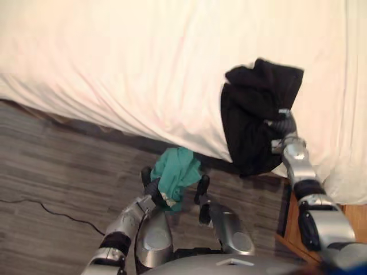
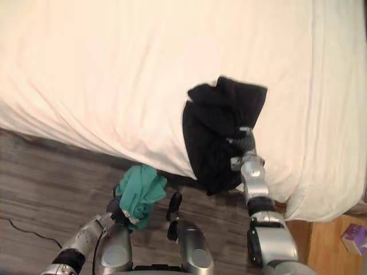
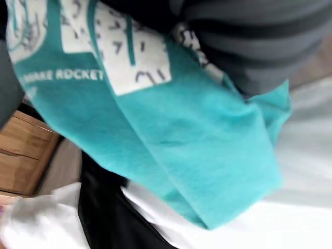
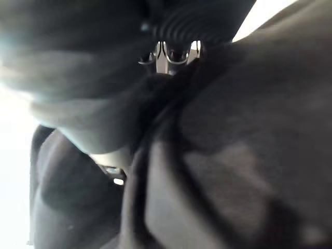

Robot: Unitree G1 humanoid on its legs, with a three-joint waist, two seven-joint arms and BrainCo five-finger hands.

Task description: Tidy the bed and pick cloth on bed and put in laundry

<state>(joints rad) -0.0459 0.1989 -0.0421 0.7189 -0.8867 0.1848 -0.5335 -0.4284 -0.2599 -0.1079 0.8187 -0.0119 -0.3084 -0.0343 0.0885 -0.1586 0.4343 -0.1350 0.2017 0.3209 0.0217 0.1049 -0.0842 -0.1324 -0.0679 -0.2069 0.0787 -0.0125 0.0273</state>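
1 black cloth (image 1: 255, 114) droops lengthwise over bed (image 1: 114, 57) edge.

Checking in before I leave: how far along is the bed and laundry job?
Done: teal cloth is off the bed, held by the left hand. In hand: right hand is at the black cloth on the bed's edge. Left: both cloths into laundry.

A: What was in front of the left hand (image 3: 259, 46)?
B: A teal cloth (image 3: 207, 150). It hung down right by the hand's dark cover and had a white patch (image 3: 129, 57) with marks on it.
A: And behind it?
B: A white sheet (image 3: 306, 155) on one side. There was brown wood (image 3: 21, 150) on the other, with a black thing (image 3: 101, 218) between them.
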